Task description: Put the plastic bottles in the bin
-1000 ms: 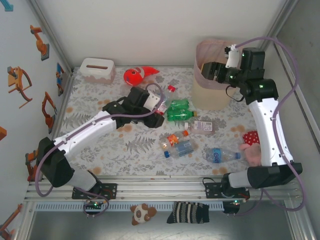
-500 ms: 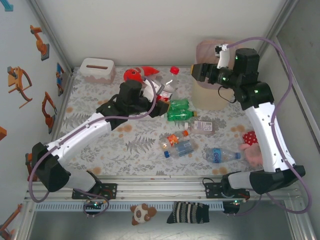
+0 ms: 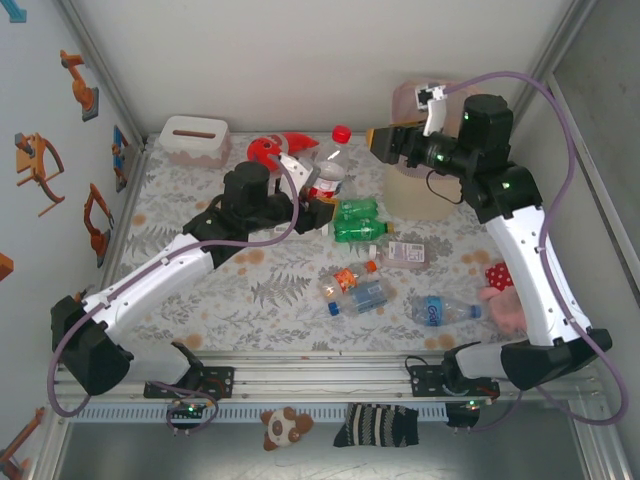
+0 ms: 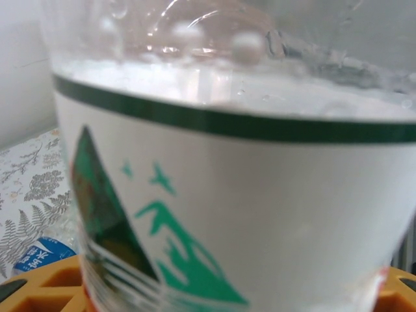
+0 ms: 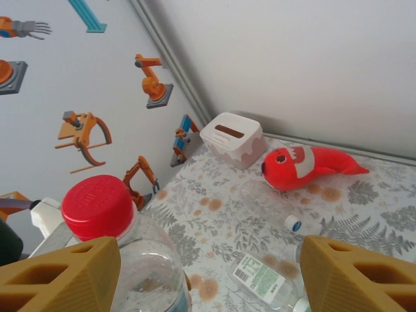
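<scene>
- The left gripper (image 3: 320,205) is clamped around the lower body of a white-labelled, red-capped bottle (image 3: 329,170), holding it upright above the worktop (image 3: 200,290).
- The right gripper (image 3: 383,140) has its jaws wide apart and holds nothing. The bottle's cap is just in front of it, and the bin (image 3: 420,195) is directly behind it.
- A green bottle (image 3: 355,220) lies on the worktop just beside the left gripper.
</scene>
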`<act>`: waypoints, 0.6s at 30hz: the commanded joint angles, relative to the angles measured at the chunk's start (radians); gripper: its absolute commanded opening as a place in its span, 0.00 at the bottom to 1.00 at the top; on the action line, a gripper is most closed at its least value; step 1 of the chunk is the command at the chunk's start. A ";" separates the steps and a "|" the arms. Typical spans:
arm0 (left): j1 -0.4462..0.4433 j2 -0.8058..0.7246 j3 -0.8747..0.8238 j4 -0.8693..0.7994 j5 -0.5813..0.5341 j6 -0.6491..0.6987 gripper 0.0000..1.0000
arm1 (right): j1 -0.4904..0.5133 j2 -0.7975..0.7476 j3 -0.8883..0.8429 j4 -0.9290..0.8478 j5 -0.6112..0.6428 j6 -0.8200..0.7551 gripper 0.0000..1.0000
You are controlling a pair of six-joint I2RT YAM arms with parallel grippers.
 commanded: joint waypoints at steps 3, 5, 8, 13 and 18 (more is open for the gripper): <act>0.005 -0.036 -0.005 0.053 0.064 0.008 0.54 | 0.018 -0.051 -0.036 0.103 -0.064 -0.004 0.73; 0.005 -0.043 -0.011 0.065 0.069 0.003 0.54 | 0.020 -0.060 -0.049 0.130 -0.091 -0.001 0.74; 0.004 -0.046 -0.022 0.103 0.097 -0.010 0.54 | 0.028 -0.070 -0.066 0.183 -0.150 0.008 0.76; 0.004 -0.046 -0.031 0.187 0.188 -0.059 0.53 | 0.055 -0.090 -0.116 0.303 -0.275 0.013 0.81; 0.005 -0.058 -0.032 0.236 0.253 -0.089 0.52 | 0.087 -0.091 -0.138 0.352 -0.292 -0.001 0.84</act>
